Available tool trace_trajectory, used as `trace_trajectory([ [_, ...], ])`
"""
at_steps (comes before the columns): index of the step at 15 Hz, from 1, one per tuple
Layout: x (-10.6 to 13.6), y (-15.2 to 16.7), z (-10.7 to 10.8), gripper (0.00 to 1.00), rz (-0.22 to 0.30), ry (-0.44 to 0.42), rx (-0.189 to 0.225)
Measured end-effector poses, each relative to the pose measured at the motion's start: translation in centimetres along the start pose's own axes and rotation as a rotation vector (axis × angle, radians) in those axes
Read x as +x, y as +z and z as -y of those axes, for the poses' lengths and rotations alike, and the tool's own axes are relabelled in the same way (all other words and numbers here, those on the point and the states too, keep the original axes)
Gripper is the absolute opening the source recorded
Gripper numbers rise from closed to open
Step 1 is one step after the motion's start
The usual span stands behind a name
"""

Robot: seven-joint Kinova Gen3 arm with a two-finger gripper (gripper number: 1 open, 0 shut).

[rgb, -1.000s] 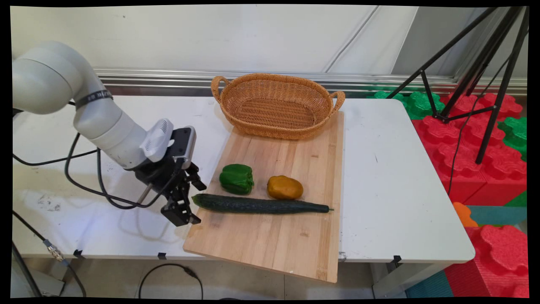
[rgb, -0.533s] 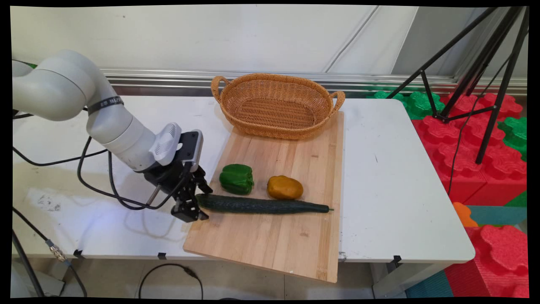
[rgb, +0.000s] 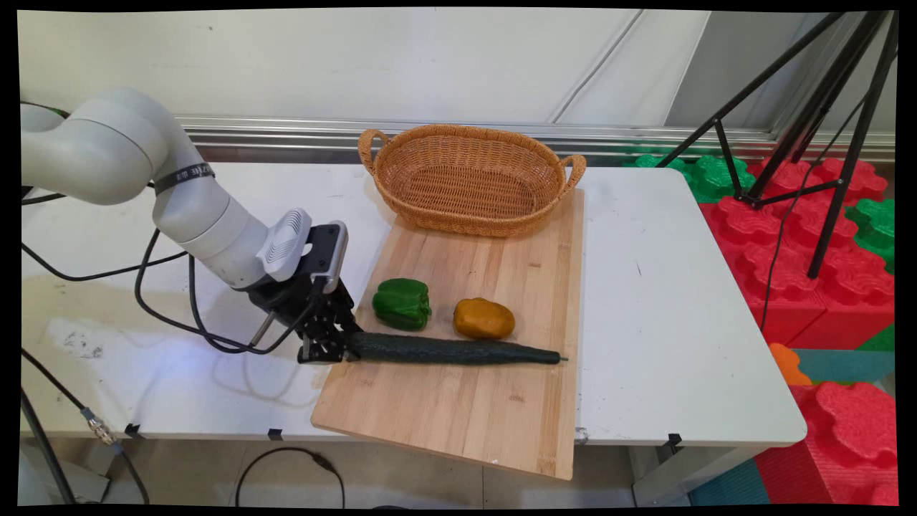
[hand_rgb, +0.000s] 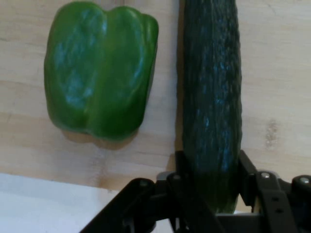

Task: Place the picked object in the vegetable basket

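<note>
A long dark green cucumber [rgb: 451,350] lies across the wooden cutting board [rgb: 458,416]. My gripper [rgb: 338,347] is shut on its left end. In the hand view the cucumber [hand_rgb: 212,97] runs up from between the two fingers [hand_rgb: 245,174], which press on its sides. A green bell pepper [rgb: 402,303] sits just behind the cucumber's left part, seen in the hand view as the pepper [hand_rgb: 99,68] to the left of it. An orange-yellow pepper [rgb: 483,318] rests further right on the board.
A woven wicker basket [rgb: 390,190] with nothing in it stands at the board's far end. Black cables [rgb: 172,315] hang from the arm over the white table [rgb: 666,322]. A black tripod [rgb: 817,143] and red and green foam blocks [rgb: 824,272] stand off the table's right side.
The gripper moved right onto the cucumber's left end and its fingers came together on it. The cucumber shifted slightly to the right.
</note>
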Motion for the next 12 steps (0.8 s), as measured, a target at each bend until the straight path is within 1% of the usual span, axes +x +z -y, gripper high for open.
trace_trajectory([
  [3, 0.2, -0.9, 0.0, 0.00, -0.023, 0.021, -0.014],
  [6, 0.4, -2.7, 0.1, 0.00, -0.058, 0.029, -0.035],
  [9, 0.3, -5.8, 0.2, 0.00, -0.102, 0.037, -0.062],
  [10, 0.0, -7.1, -0.3, 0.00, -0.118, 0.036, -0.072],
  [12, 0.0, -9.3, -0.2, 0.00, -0.149, 0.040, -0.096],
])
